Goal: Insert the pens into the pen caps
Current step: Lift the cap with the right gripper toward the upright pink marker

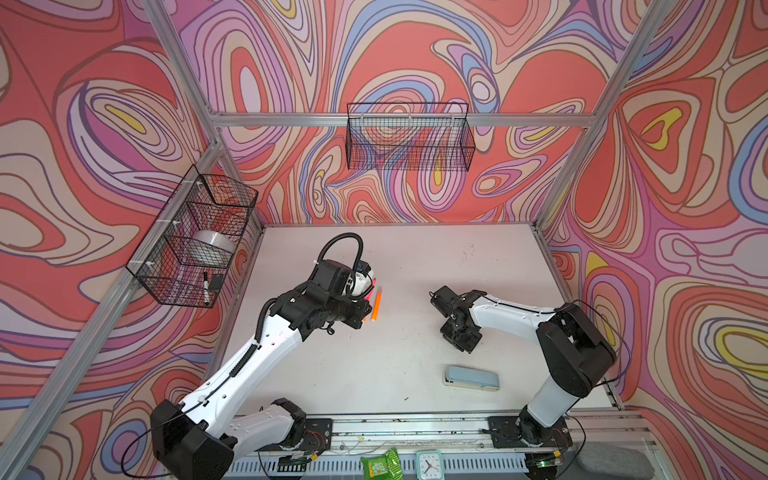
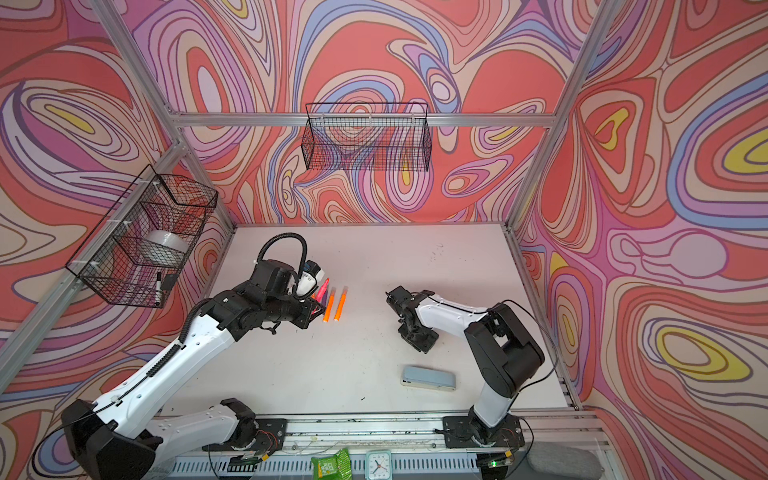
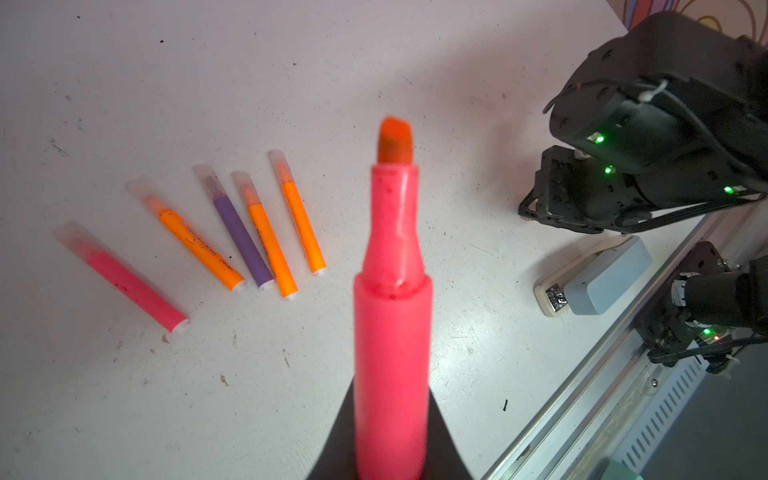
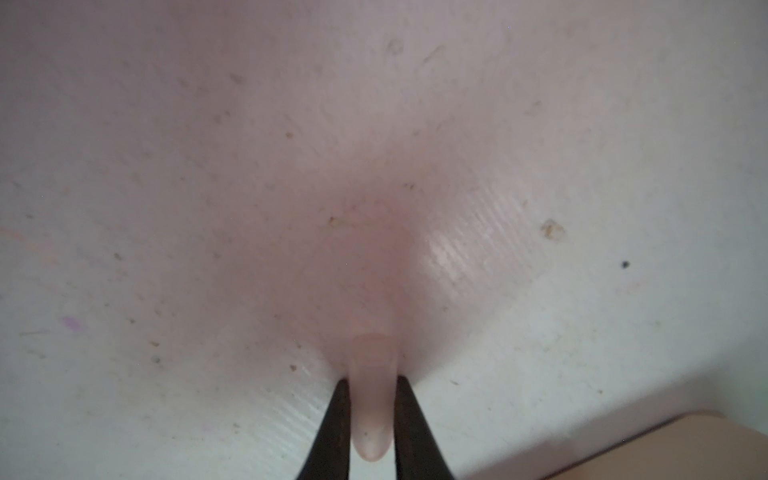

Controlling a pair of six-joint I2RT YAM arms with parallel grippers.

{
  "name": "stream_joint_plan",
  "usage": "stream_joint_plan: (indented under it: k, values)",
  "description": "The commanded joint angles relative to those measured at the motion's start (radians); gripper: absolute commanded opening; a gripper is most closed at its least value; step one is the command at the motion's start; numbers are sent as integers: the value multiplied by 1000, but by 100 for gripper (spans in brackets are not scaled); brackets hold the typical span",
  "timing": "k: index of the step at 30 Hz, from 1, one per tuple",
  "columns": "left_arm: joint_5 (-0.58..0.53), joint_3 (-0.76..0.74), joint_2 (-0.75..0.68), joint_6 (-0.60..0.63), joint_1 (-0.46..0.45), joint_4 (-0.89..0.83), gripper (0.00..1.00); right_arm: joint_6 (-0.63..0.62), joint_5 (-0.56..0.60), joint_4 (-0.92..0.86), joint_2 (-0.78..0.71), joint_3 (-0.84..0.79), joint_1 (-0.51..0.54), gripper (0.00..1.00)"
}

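Note:
My left gripper [image 3: 390, 457] is shut on an uncapped neon pink pen [image 3: 392, 291], whose bare tip [image 3: 395, 141] points away from the wrist camera. It hangs above the table at centre left in both top views [image 2: 312, 311]. Beside it five pens lie in a fan, each with a pen cap on: pink [image 3: 133, 286], orange [image 3: 199, 245], purple [image 3: 241, 241] and two more orange [image 3: 272, 249] [image 3: 303, 228]. Two orange ones [image 2: 340, 303] show in a top view. My right gripper [image 4: 371, 382] is shut on a translucent pen cap [image 4: 371, 399] low over the table, right of centre [image 1: 436, 296].
A grey-blue stapler [image 1: 471, 378] lies at the front right, close to the right arm. Wire baskets hang on the left wall [image 1: 195, 241] and back wall [image 1: 409, 137]. A clock [image 1: 428, 465] and a green packet [image 1: 380, 465] sit beyond the front rail.

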Motion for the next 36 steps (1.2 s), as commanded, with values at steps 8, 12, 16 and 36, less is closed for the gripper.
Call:
stream_joint_plan:
  k: [8,12,16,36]
  values:
    - [67,90,-18,-81,2,14,0,-86,126,-118,-6,179,3,8]
    - [93,136,-13,-120,2,19,0,-121,148,-135,-52,339,3,7]
    - [191,183,28,-154,2,24,0,-218,154,-65,-77,551,9,5]
    - [389,219,126,-229,18,56,0,-319,-96,341,-148,637,72,0]
